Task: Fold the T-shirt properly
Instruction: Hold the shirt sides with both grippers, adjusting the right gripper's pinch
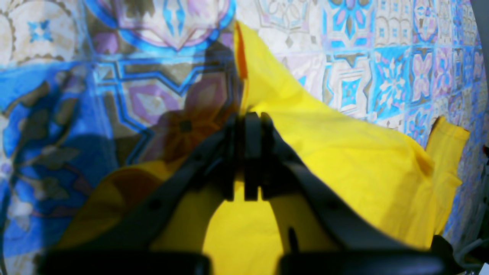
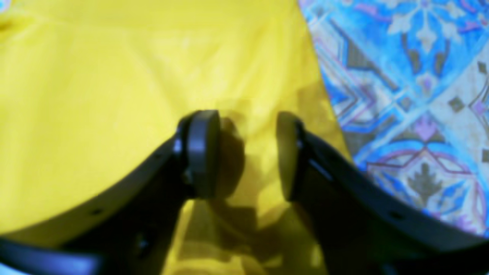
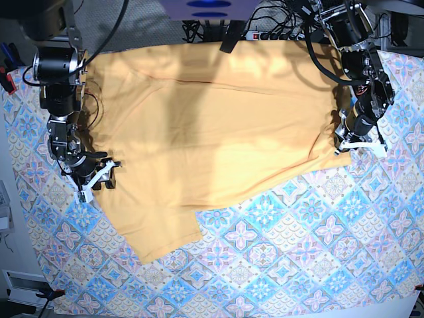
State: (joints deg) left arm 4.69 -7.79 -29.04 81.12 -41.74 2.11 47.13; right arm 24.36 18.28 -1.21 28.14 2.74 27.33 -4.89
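The yellow-orange T-shirt [image 3: 212, 126] lies spread across the far half of the table, with a flap reaching toward the front left. My left gripper [image 1: 248, 118] is shut on a raised edge of the T-shirt [image 1: 344, 152]. In the base view it [image 3: 349, 147] sits at the shirt's right edge. My right gripper [image 2: 244, 152] is open, its jaws apart just above the T-shirt [image 2: 95, 114] near the cloth's edge. In the base view it [image 3: 99, 177] is at the shirt's left edge.
The blue-and-pink tile-patterned tablecloth [image 3: 278, 252] covers the table and is bare in the front half. It also shows in the left wrist view [image 1: 153, 95] and the right wrist view [image 2: 412, 95]. Cables [image 3: 278, 16] and arm bases stand along the back edge.
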